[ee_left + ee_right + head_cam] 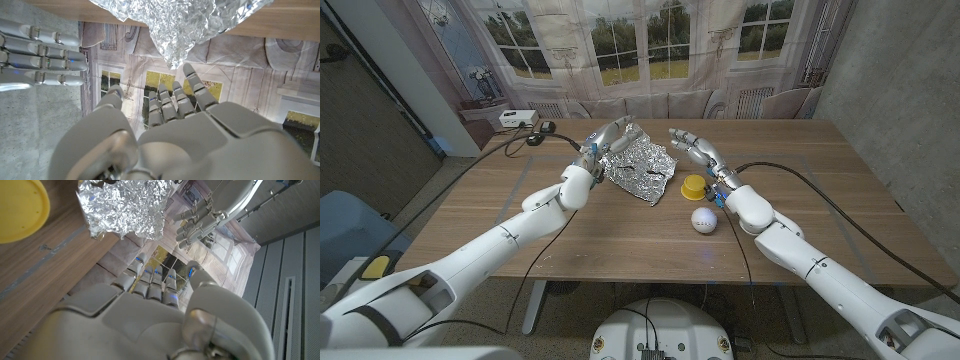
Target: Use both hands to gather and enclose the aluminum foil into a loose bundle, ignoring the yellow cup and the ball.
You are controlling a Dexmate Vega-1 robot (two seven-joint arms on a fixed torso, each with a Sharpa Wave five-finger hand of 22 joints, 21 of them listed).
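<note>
The crumpled aluminum foil (642,168) lies as a loose, partly raised sheet at the middle of the wooden table (820,190). My left hand (608,137) hovers at its far left edge with fingers spread, holding nothing; whether it touches the foil I cannot tell. My right hand (696,146) is open just right of the foil, fingers extended and apart from it. In the left wrist view the foil (175,20) sits beyond my left hand (180,115). The right wrist view shows the foil (125,207) past my right hand (155,305), with the left hand (200,222) opposite.
A yellow cup (693,186) stands upside down just right of the foil's near corner, and a white ball (704,219) lies nearer to me. A white box (517,117) and a black device (535,138) with cables sit at the back left.
</note>
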